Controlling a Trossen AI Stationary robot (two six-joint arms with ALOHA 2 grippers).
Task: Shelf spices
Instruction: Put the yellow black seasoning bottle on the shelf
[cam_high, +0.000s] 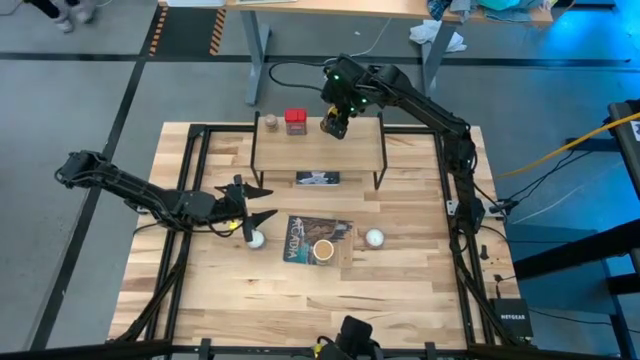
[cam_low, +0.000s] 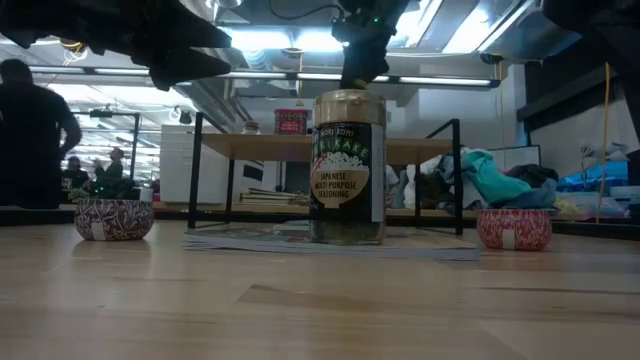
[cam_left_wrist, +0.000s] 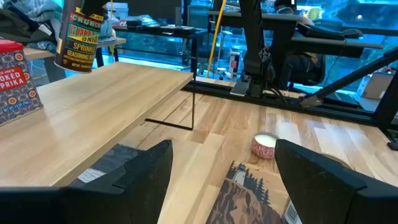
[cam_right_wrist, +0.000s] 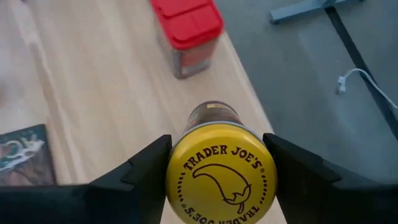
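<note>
Right fingers (cam_right_wrist: 214, 171) pinch the yellow jar (cam_right_wrist: 219, 171) above the shelf (cam_high: 350, 148), red tin (cam_high: 295, 121) at its 9 o'clock. Left fingers (cam_high: 258, 202) spread over the table (cam_high: 400, 290).

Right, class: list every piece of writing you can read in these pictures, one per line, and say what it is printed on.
"TRADER JOE'S": yellow round lid of the jar held in the right gripper.
"JAPANESE MULTI PURPOSE SEASONING": tall tan-lidded glass jar on the flat dark picture book.
"SPRINKLE", "SEASONING": held jar's label.
"PAPRIKA", partly cut off: red square tin.
"NETGEAR": black box.
Book's title: "ACADIA".
</note>
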